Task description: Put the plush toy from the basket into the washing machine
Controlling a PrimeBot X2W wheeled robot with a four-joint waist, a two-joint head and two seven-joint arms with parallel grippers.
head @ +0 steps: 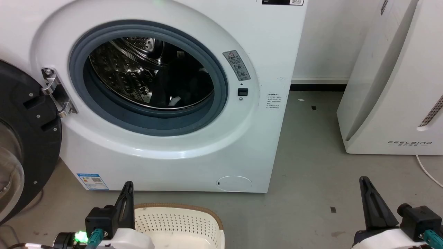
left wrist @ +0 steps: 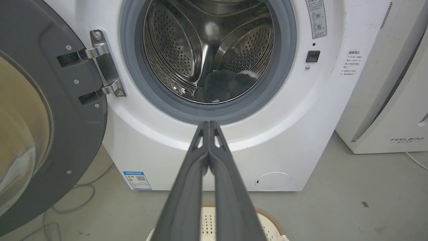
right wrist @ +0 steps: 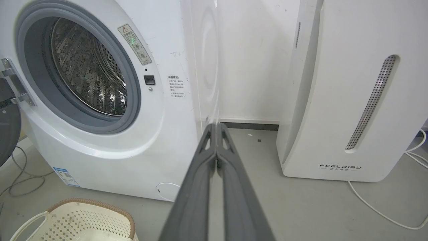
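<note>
The washing machine (head: 173, 145) stands in front of me with its black-framed door (head: 20, 138) swung open to the left. Deep in the steel drum lies the plush toy (head: 183, 86), a dark fluffy mass with a small white patch, seen again low in the drum in the left wrist view (left wrist: 224, 85). The cream basket (head: 180, 221) sits on the floor before the machine, and the part I can see holds nothing. My left gripper (head: 128, 185) is shut and empty above the basket's left rim. My right gripper (head: 363, 180) is shut and empty over bare floor to the right.
A white FEELBIRD appliance (head: 391, 86) stands right of the washer, with a white cable (head: 427, 171) on the floor beside it. Loose cables (left wrist: 73, 201) lie under the open door. Grey floor (head: 311, 193) stretches between the washer and the appliance.
</note>
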